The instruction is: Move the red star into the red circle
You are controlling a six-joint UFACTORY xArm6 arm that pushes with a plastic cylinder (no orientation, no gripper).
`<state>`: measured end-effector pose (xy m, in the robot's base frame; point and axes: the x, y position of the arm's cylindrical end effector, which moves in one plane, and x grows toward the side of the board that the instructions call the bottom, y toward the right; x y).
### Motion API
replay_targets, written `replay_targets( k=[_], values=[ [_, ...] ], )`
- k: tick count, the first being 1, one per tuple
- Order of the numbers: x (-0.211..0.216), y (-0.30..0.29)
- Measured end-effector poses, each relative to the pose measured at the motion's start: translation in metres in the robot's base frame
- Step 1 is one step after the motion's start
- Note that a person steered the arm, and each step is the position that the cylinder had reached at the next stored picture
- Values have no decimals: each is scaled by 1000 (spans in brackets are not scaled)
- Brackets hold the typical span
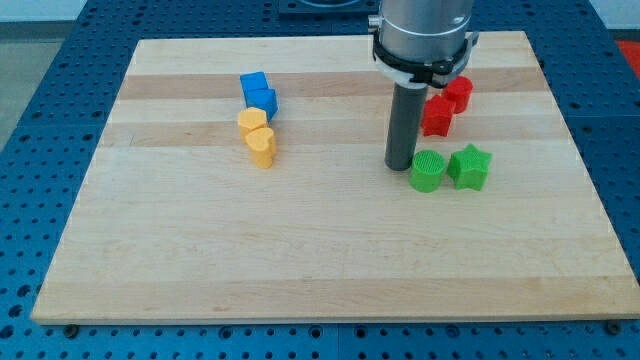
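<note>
The red star lies at the board's upper right. The red circle sits just above and to the right of it, and the two touch or nearly touch. My tip rests on the board below and to the left of the red star, a short gap away. The rod partly hides the star's left edge. The tip stands right beside the left side of the green circle.
A green star touches the green circle's right side. Two blue blocks and two yellow blocks form a column at the upper left. All lie on the wooden board.
</note>
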<state>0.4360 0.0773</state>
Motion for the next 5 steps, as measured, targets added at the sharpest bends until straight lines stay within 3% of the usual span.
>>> replay_targets(
  k=[1, 2, 3, 5],
  values=[
    [-21, 2],
    [-47, 45],
    [-52, 94],
    [-44, 107]
  ],
)
